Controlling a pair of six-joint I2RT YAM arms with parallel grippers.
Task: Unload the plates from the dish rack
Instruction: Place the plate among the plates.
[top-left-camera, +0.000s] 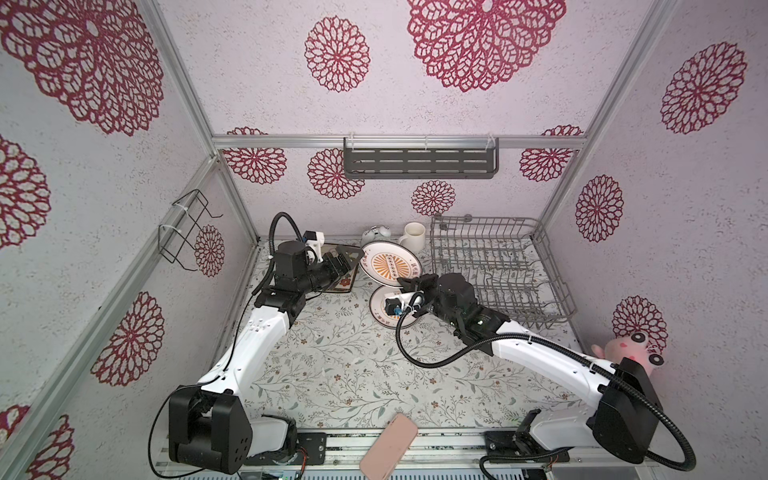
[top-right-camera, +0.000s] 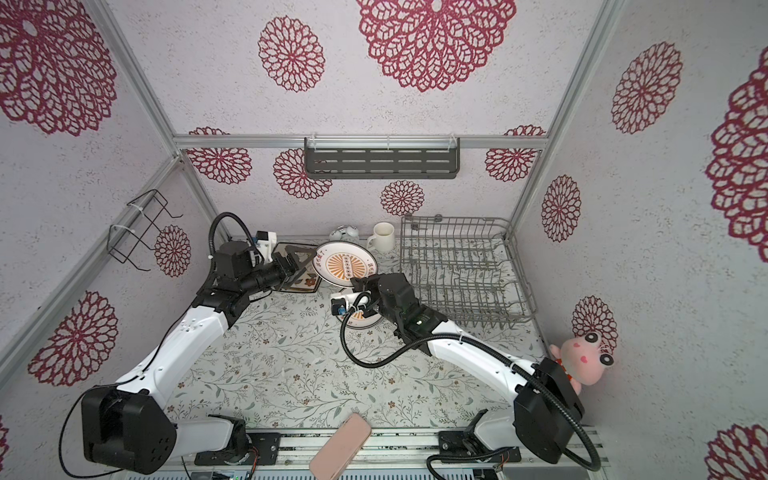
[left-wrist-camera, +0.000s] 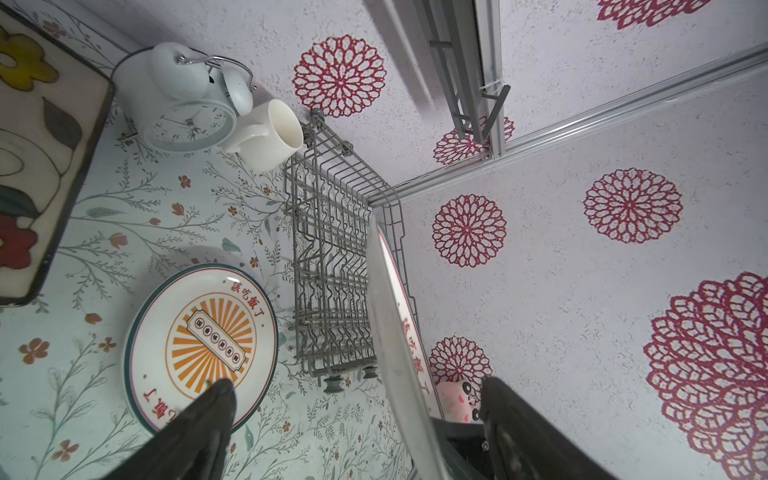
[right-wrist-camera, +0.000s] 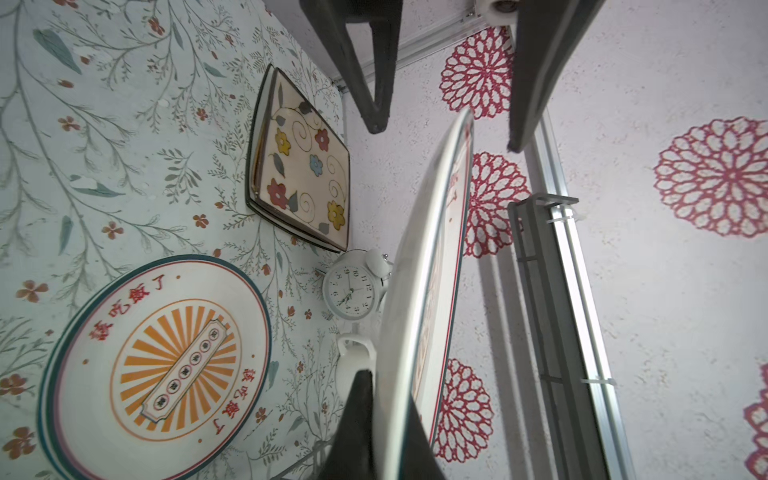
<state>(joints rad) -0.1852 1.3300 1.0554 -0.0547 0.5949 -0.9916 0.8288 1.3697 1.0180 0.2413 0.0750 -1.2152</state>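
Observation:
My right gripper is shut on the rim of a round white sunburst plate, holding it tilted above the table. My left gripper is open, its fingers on either side of that plate's opposite rim with gaps on both sides. A second sunburst plate lies flat under my right wrist. Stacked square plates, the top one flower-patterned, lie at the back left. The grey dish rack at the back right holds no plates.
A white alarm clock and a white mug stand by the back wall between the plates and the rack. A pink plush toy sits at the right wall. A pink flat object lies at the front edge.

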